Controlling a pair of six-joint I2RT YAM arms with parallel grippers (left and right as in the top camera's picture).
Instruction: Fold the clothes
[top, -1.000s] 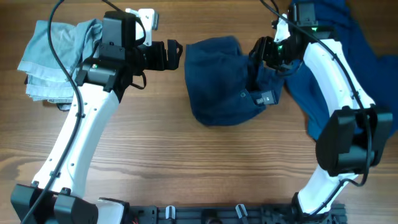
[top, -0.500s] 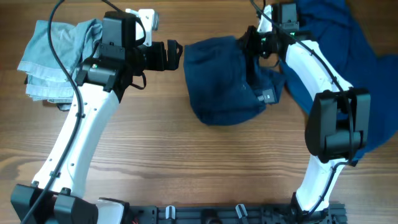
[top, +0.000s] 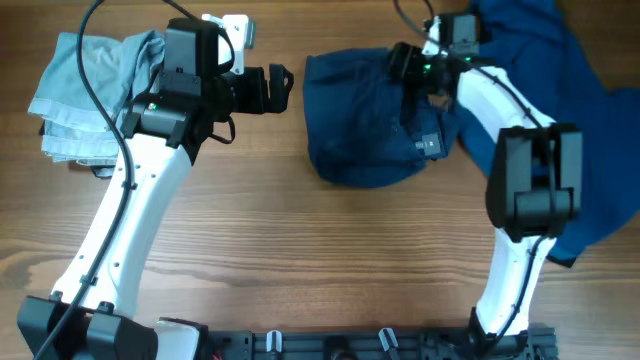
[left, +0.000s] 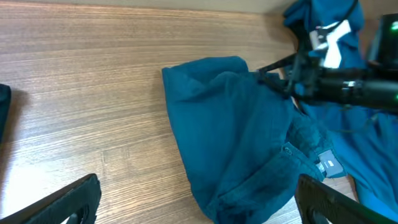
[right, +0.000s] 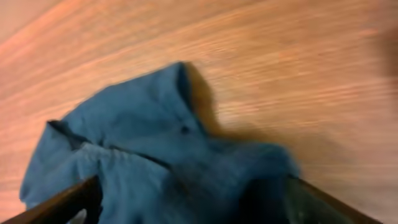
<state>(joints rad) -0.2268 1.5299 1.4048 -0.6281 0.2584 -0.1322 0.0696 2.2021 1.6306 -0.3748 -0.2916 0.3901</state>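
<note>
Now the right gripper (top: 398, 62) hangs over the far edge of the bunched navy garment (top: 355, 120) in the centre, jaws spread, likely lining up a pinch. Beside it the left gripper (top: 270, 88) waits wide and empty, probably for the other corner.

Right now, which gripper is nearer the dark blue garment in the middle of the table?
Right. The right gripper is over the garment, at its far right corner; the left gripper hangs beside its left edge, over bare table, not touching.
</note>
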